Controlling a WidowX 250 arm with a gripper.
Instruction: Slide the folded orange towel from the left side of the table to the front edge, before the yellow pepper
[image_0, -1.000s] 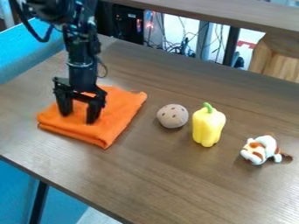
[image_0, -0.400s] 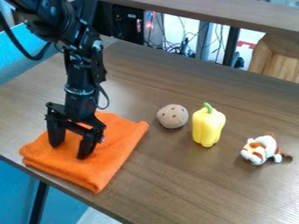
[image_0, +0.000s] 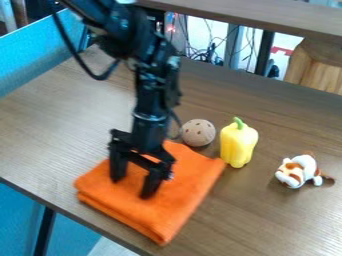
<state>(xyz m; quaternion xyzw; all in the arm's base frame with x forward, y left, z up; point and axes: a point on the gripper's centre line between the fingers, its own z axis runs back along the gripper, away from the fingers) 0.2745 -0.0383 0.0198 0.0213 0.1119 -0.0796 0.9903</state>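
The gripper (image_0: 132, 186) points down onto a folded orange cloth (image_0: 184, 192), its two fingers apart with cloth between them and the tips on or just over the top layer. The cloth lies near the table's front left edge. Its right corner comes close to a yellow bell pepper (image_0: 238, 143) standing upright with a green stem. Just left of the pepper, behind the cloth, is a brownish ball with dark spots (image_0: 198, 132). A white and orange toy animal (image_0: 299, 171) lies at the right.
The brown table (image_0: 47, 115) has its front edge running from left down to the bottom. A raised wooden shelf (image_0: 247, 15) crosses the back, with cables beyond it. A blue surface (image_0: 47, 47) adjoins the back left.
The gripper and the cloth first shifted toward the front edge, then moved together to the right, nearer the ball and pepper. The ball, pepper and toy animal have stayed put.
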